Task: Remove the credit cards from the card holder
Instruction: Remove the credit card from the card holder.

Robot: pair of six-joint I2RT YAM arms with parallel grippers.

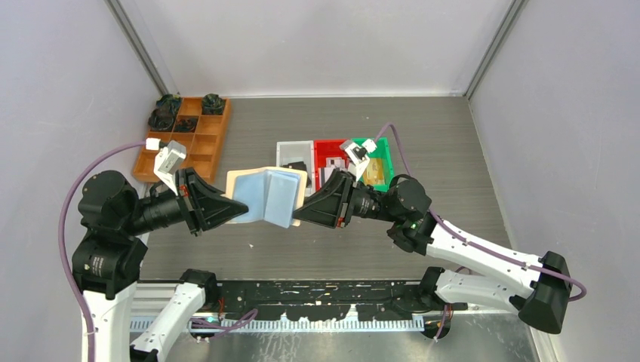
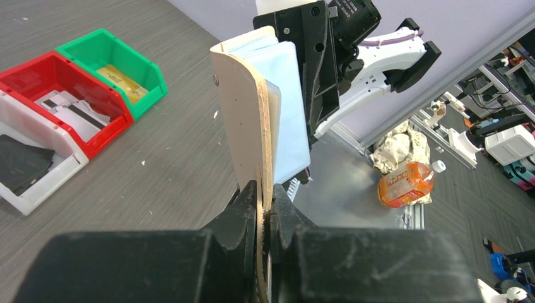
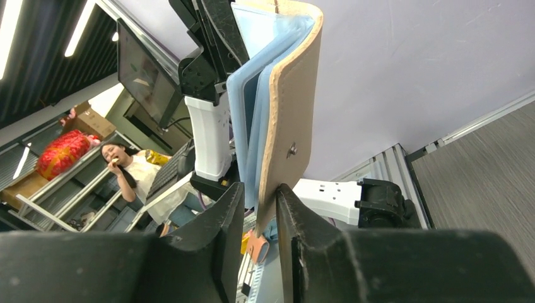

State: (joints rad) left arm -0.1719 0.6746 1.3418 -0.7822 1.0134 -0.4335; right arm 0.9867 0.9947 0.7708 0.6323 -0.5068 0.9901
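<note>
Left pincer [image 1: 243, 208] and right pincer [image 1: 296, 219] — the left clamped shut, the right still part open, each at an opposite tan edge of the card holder [image 1: 269, 194], which hangs spread open above the desk [image 1: 453, 151], blue-grey pockets upward; credit cards [image 2: 72, 112] lie in the bins [image 2: 107, 137] beyond — black, patterned, gold
</note>
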